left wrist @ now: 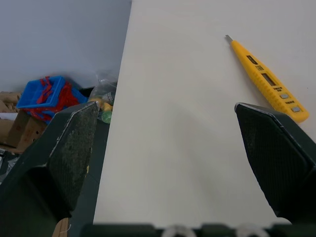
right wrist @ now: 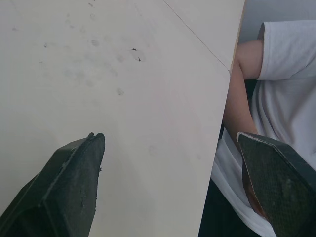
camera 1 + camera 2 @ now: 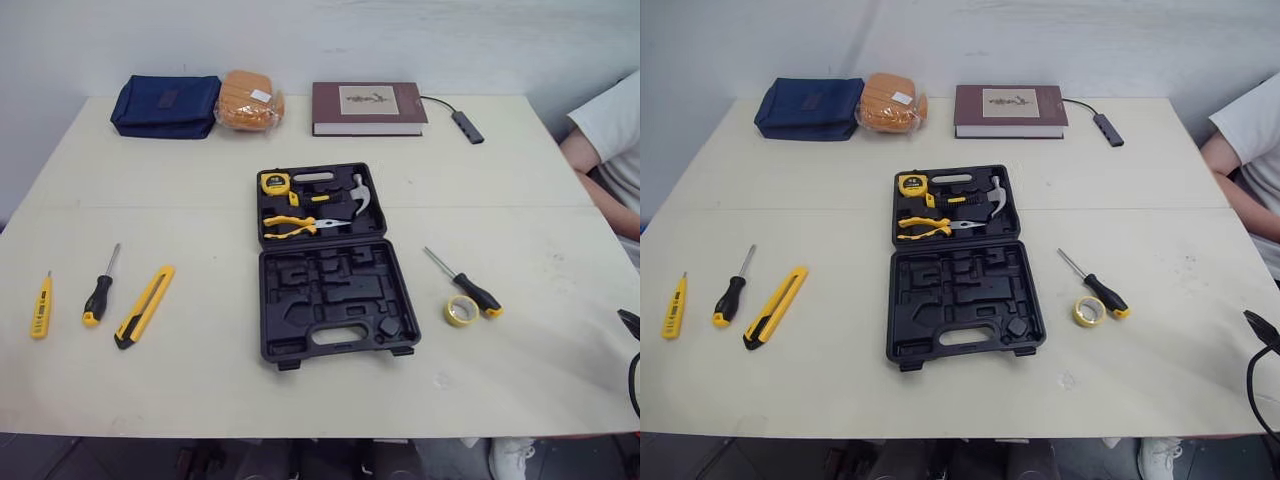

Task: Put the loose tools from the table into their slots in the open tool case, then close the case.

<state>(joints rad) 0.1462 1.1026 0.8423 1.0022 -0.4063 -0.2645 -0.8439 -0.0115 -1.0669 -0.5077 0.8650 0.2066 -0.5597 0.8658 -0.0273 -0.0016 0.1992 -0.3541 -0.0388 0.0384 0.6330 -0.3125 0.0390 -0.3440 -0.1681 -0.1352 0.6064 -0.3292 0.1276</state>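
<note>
Standing against a white wall (image 3: 400, 40), pale table (image 3: 200, 380) — left fingers (image 1: 74, 143) spread, right fingers (image 2: 74, 177) spread.

The tabletop (image 3: 200, 400) is pale cream. At frame centre the case (image 3: 335, 290) is black, and in it are a yellow-and-black tape measure (image 3: 275, 182), yellow-handled pliers (image 3: 290, 226) and a silver hammer (image 3: 361, 193). At lower left, the tester (image 3: 40, 306) is yellow, the left screwdriver (image 3: 98, 295) black and yellow, and the knife (image 3: 144, 306) yellow with a black tip. Right of centre, the right screwdriver (image 3: 470, 287) is black and yellow, and the tape roll (image 3: 461, 310) yellow. Along the top are a navy pouch (image 3: 165, 105), an orange bundle (image 3: 250, 100) and a maroon book (image 3: 367, 107) with a pale panel. The left tool (image 1: 165, 104) and right tool (image 2: 169, 134) are black.
</note>
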